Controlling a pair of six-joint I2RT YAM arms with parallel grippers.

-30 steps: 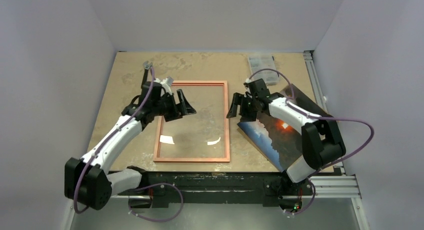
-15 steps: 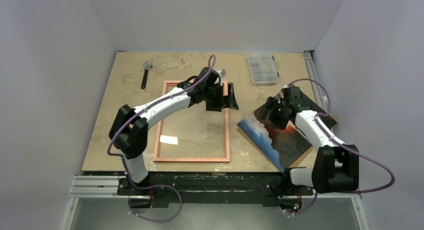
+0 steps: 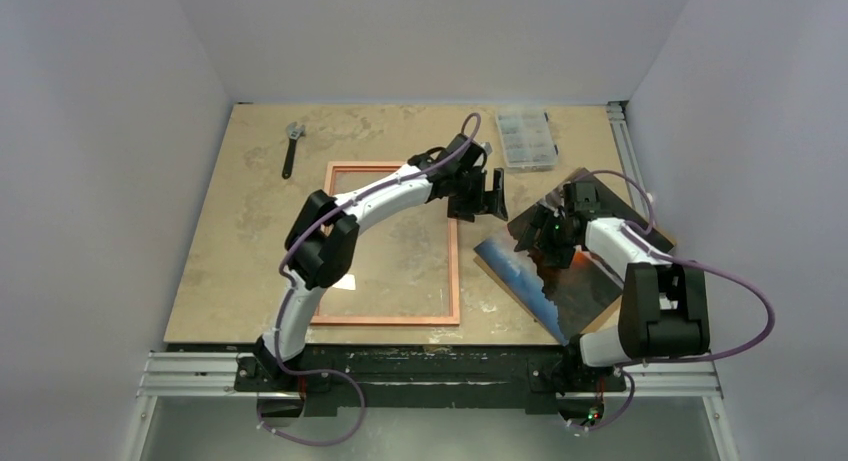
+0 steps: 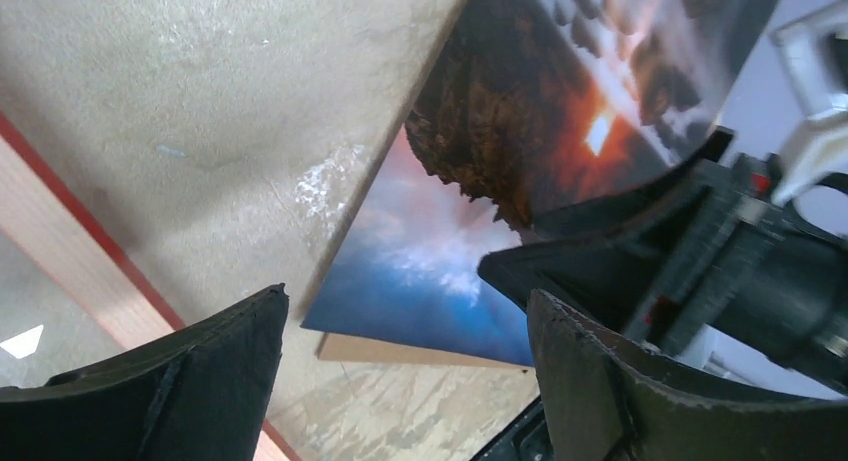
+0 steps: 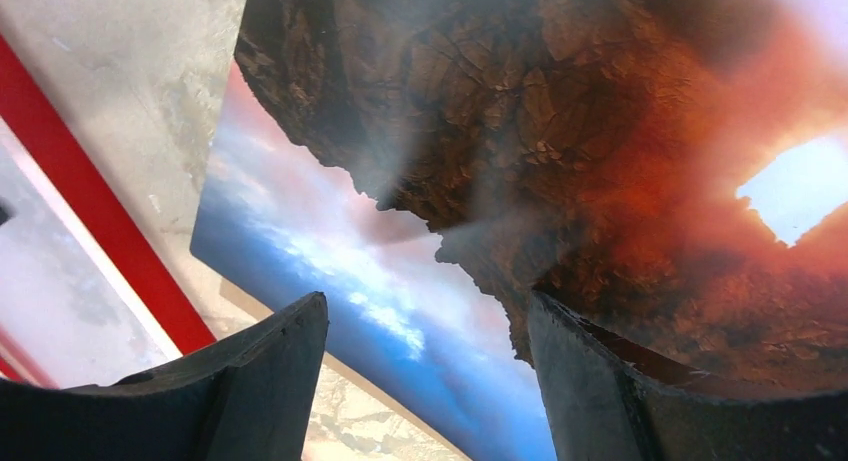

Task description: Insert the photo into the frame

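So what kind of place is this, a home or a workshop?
Probably a robotics lab test cell, not a home: plain white partition walls box in a mottled tan tabletop, and silver aluminium rails along its near edge carry two white-and-black robot arms.

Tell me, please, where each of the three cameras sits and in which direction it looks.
Top external: above and behind the bases, looking down on the table; both whole arms show, with the left gripper and right gripper.
Left wrist: on the left arm, looking down past its own open fingers at the photo; part of the right arm shows too.
Right wrist: on the right arm, close above the photo, its own open fingers at the bottom.
Shared: all three see the photo and a rail of the frame.
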